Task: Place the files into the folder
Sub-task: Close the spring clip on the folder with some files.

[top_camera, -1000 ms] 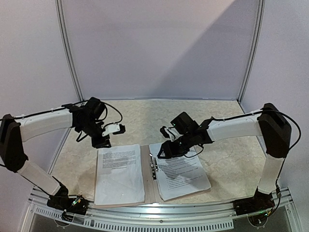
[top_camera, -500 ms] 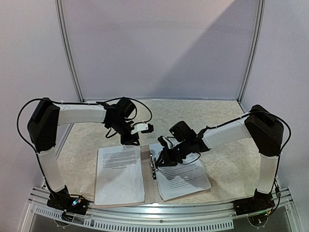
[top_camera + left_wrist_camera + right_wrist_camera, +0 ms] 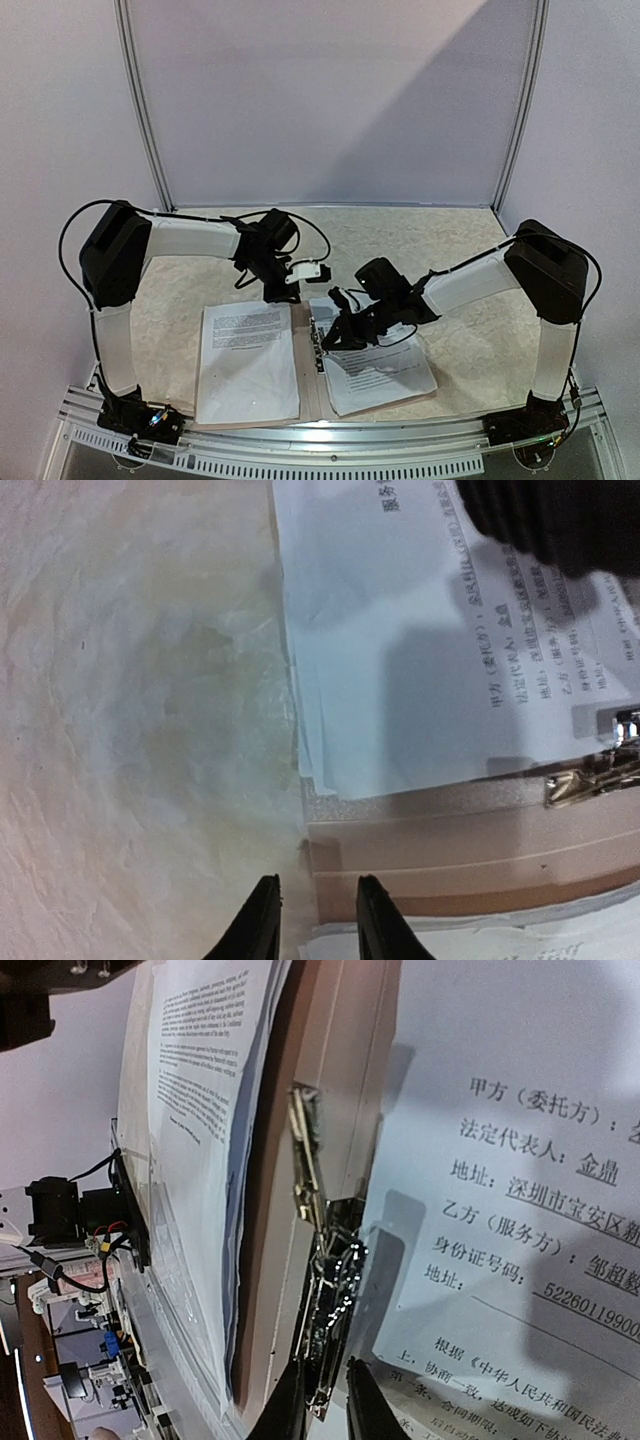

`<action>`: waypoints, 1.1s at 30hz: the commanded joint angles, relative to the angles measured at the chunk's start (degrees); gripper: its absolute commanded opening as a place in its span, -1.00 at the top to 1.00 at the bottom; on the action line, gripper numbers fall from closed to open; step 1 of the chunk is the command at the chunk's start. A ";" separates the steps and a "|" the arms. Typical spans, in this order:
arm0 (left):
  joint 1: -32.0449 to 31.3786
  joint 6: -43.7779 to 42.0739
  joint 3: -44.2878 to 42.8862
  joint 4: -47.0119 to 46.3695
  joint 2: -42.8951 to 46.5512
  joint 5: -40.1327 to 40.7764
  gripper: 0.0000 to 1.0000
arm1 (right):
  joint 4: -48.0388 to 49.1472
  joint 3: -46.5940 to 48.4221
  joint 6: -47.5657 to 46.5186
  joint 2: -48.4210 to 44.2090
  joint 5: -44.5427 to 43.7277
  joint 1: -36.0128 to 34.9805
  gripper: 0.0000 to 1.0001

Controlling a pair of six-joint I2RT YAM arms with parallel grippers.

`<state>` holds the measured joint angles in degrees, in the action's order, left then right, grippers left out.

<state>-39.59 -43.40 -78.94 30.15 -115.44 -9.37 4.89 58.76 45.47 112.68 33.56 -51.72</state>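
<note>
The right gripper (image 3: pixel 327 1402) has its two fingers pressed close together. They pinch the near end of the metal clip (image 3: pixel 322 1290). The clip is long and thin. It lies along the middle fold of the folder (image 3: pixel 306 385), with one end at 12 o'clock and the other at 6 o'clock as seen from above the arms.

The left gripper (image 3: pixel 315 925) has its fingers a little bit apart, and nothing is between them. It points down at the far end of the folder's middle fold, at the 12 o'clock edge. Bare table (image 3: pixel 130 730) shows just beside it.

The folder lies open and flat on the table, close to the arms, at 6 o'clock from the table's middle. Its long side runs from 9 o'clock to 3 o'clock, and its two brown halves spread out toward 9 o'clock and 3 o'clock.

The files (image 3: pixel 520 1160) lie on the folder in two piles. The left pile (image 3: pixel 248 370) sits straight on the left half, with its long side running 12 to 6 and its lines of words at the 12 o'clock end. The right pile (image 3: pixel 385 365) sits on the right half and is turned a little. Its long side runs from about 11 o'clock to 5 o'clock, and its 11 o'clock corner is just beside the clip.
</note>
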 commanded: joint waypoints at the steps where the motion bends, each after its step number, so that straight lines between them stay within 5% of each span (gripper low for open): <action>1: -0.84 0.83 -2.14 -0.52 -0.35 -1.72 0.42 | -1.79 -1.29 0.16 -0.93 0.33 -1.00 0.72; 33: -5.11 -0.12 -2.68 4.06 7.51 -1.31 0.40 | -4.11 1.48 -2.18 -6.88 -0.13 -0.96 0.62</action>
<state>-44.88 -43.07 -82.28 32.62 -112.25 -11.88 1.39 58.83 43.46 109.58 33.39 -52.49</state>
